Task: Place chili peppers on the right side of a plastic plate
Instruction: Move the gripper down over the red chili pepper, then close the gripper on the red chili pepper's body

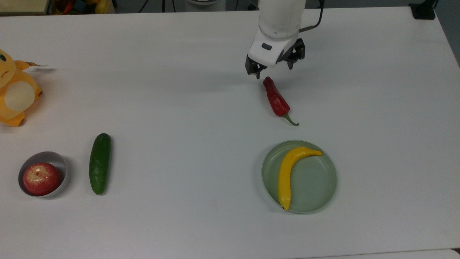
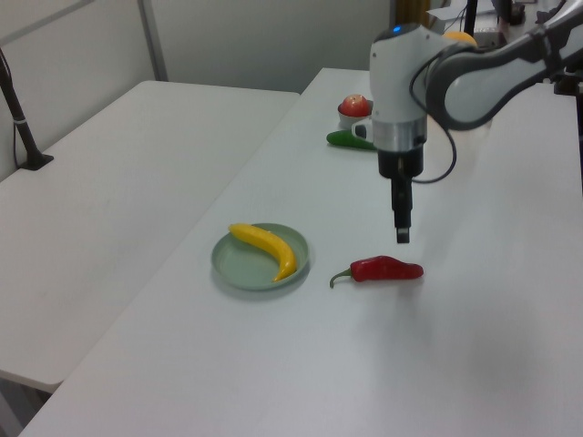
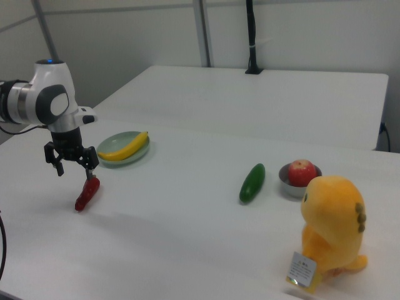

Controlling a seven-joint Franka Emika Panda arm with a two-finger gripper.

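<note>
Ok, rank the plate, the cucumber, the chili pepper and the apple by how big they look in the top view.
1. plastic plate, widest by far
2. cucumber
3. chili pepper, a bit shorter than the cucumber even counting its stem
4. apple, smallest across

All lie on one table, so camera nearness matters little.
</note>
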